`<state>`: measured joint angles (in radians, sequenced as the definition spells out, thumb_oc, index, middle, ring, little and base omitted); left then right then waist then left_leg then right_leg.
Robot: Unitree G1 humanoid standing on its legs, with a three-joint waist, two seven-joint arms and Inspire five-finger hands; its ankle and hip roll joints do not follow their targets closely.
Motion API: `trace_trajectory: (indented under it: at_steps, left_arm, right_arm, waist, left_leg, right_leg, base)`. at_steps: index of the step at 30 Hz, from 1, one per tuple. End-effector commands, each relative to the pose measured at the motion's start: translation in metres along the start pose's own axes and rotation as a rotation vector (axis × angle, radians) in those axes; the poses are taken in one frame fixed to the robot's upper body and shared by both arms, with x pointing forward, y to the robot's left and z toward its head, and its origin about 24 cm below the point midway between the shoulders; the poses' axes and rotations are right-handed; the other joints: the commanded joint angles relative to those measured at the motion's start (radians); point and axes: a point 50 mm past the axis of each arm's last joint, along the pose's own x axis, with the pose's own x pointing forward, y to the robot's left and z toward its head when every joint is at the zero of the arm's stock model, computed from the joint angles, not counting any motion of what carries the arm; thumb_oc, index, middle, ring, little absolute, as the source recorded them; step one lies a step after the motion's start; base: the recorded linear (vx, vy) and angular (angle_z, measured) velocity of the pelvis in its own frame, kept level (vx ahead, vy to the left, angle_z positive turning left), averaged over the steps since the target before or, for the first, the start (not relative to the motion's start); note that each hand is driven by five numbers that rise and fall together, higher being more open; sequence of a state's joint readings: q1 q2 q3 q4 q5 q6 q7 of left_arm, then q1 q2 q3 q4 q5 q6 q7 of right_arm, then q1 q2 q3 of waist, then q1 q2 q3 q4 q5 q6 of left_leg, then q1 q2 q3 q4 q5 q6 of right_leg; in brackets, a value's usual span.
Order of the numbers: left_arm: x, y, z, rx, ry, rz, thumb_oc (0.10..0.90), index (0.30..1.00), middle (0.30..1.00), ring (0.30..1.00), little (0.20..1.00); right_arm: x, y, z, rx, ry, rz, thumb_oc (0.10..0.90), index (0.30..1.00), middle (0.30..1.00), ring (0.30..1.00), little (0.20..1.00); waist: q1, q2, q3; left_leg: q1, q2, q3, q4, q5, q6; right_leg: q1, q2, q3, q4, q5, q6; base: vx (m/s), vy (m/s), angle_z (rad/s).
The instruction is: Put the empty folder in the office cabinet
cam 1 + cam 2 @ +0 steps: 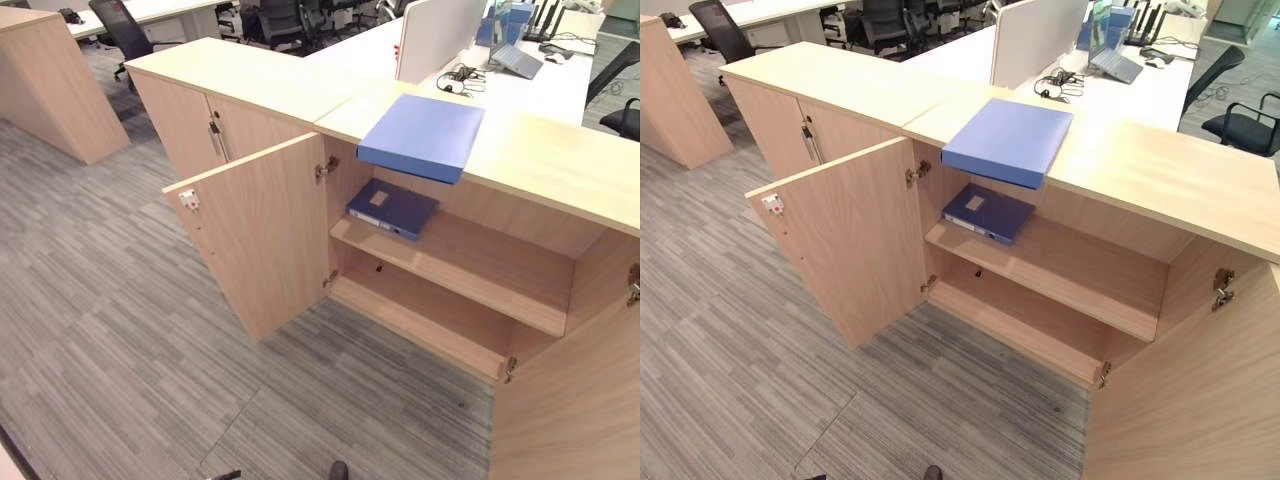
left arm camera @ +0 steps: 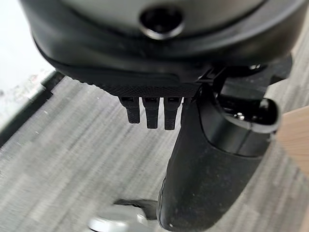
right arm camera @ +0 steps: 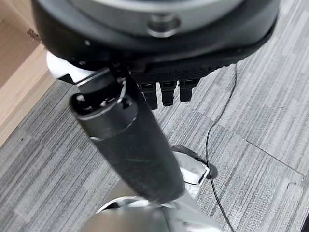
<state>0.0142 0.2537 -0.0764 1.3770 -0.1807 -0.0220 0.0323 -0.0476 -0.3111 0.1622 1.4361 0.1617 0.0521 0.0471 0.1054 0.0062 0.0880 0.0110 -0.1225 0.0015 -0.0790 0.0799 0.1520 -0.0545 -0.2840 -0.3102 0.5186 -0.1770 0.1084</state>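
Overhanging the cabinet point(image 1: 430, 290) top, the folder point(image 1: 422, 135) is looking stiff, light; I am targeting its protruding edge, each robot hand relaxed, empty: left point(image 2: 149, 113), right point(image 3: 166, 94).

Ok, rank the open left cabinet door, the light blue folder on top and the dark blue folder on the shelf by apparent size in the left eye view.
1. Open left cabinet door
2. Light blue folder
3. Dark blue folder, though it lies deeper in the cabinet

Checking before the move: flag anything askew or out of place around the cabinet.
The light blue folder lies on the cabinet top, turned askew with one corner jutting past the front edge. Nothing else stands out.
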Motion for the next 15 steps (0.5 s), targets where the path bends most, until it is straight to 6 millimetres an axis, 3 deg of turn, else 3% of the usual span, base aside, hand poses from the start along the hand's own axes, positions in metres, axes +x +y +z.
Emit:
trace_trajectory:
  at_steps: [1,4,7,11,15]
  left_arm:
    - [-0.002,0.011,-0.018,0.019,0.063,0.038,0.800,0.900,0.900,0.900,0.900]
    - [-0.001,0.010,-0.014,0.032,0.052,0.036,0.800,0.900,0.900,0.900,0.900]
    - [0.000,0.009,-0.003,0.059,0.015,0.028,0.800,0.900,0.900,0.900,0.900]
    - [0.000,0.009,0.001,0.079,0.001,0.026,0.800,0.900,0.900,0.900,0.900]
    - [-0.001,0.006,-0.009,0.079,0.033,0.023,0.800,0.900,0.900,0.900,0.900]
  right_arm:
    - [-0.001,0.002,0.032,0.052,-0.104,0.010,0.800,0.900,0.900,0.900,0.900]
    - [-0.001,0.002,0.036,0.052,-0.117,0.007,0.800,0.900,0.900,0.900,0.900]
    - [-0.001,0.002,0.034,0.050,-0.110,0.007,0.800,0.900,0.900,0.900,0.900]
    - [-0.001,0.003,0.028,0.044,-0.090,0.010,0.800,0.900,0.900,0.900,0.900]
    - [0.000,0.004,0.018,0.015,-0.058,0.007,0.800,0.900,0.900,0.900,0.900]
  waist:
    - [-0.016,0.026,0.066]
    - [-0.035,0.022,0.087]
    - [-0.058,0.006,0.113]
    - [-0.072,-0.004,0.105]
    - [-0.066,-0.013,0.063]
  left_leg:
    - [0.011,0.012,-0.101,-0.008,-0.081,-0.094]
    - [0.038,0.005,-0.107,-0.008,-0.093,-0.095]
    - [0.086,-0.008,-0.128,-0.008,-0.119,-0.102]
    - [0.112,-0.019,-0.155,-0.007,-0.137,-0.104]
    - [0.119,-0.013,-0.153,-0.008,-0.179,-0.109]
  right_leg:
    - [-0.122,0.085,0.007,-0.159,0.174,-0.006]
    - [-0.181,0.114,-0.010,-0.227,0.219,0.006]
    - [-0.196,0.146,-0.024,-0.380,0.281,0.030]
    - [-0.206,0.153,0.002,-0.451,0.322,0.036]
    - [-0.150,0.154,-0.044,-0.520,0.346,0.029]
  base:
    - [0.12,0.034,-0.02]
    - [0.10,-0.011,0.03]
    - [0.20,-0.092,0.19]
    - [0.19,-0.091,0.48]
    - [0.23,-0.155,0.05]
